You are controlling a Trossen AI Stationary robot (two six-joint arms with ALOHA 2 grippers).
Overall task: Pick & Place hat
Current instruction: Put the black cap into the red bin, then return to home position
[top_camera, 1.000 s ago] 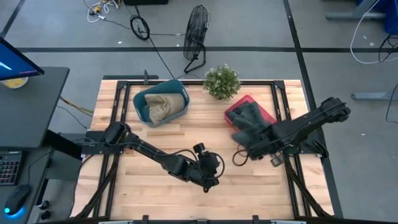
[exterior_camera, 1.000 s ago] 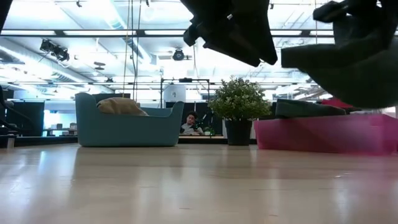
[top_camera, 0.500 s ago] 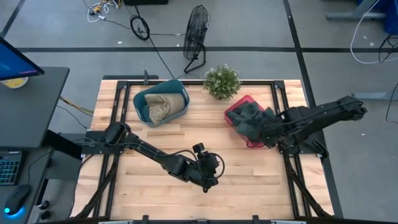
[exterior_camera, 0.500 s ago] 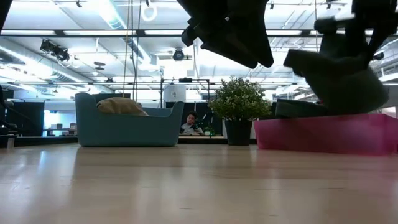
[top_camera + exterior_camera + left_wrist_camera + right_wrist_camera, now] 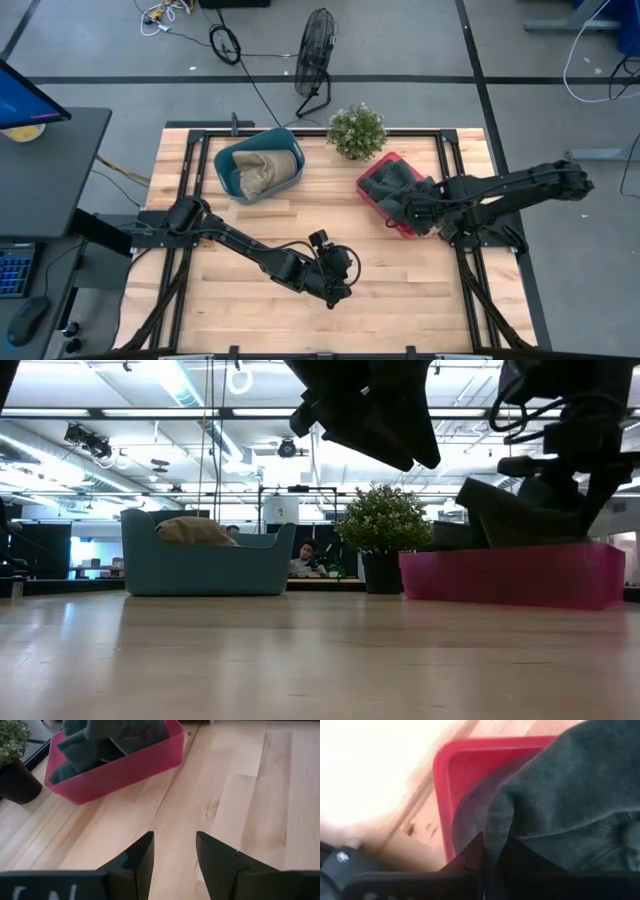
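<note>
The dark green hat [image 5: 560, 790] is in my right gripper [image 5: 490, 851], which is opening to let it go over the red bin [image 5: 366, 180] at the table's far right. In the low view the hat [image 5: 520, 515] reaches down to the bin's rim [image 5: 510, 575], below the right gripper [image 5: 560, 465]. More dark cloth [image 5: 100, 745] lies in that bin. My left gripper [image 5: 172, 850] is open and hovers above the bare table middle [image 5: 335, 280], holding nothing. My right gripper has a fold of the hat's dark green fabric [image 5: 495, 820] between its two fingers. It comes slanting down from the table's right side. The hat hangs below the fingers with its lower part [image 5: 500, 530] down in the red bin.
A teal bin [image 5: 258, 165] holding a beige hat stands at the table's far left. A potted plant [image 5: 356, 131] stands at the far edge between the two bins. Bare wooden table [image 5: 420, 290] lies toward the near edge.
My right gripper has carried the hat from over the table's near right area toward the far edge and down. The hat, first hanging clear above the table, now sits low in the red bin. The left arm has kept still.
</note>
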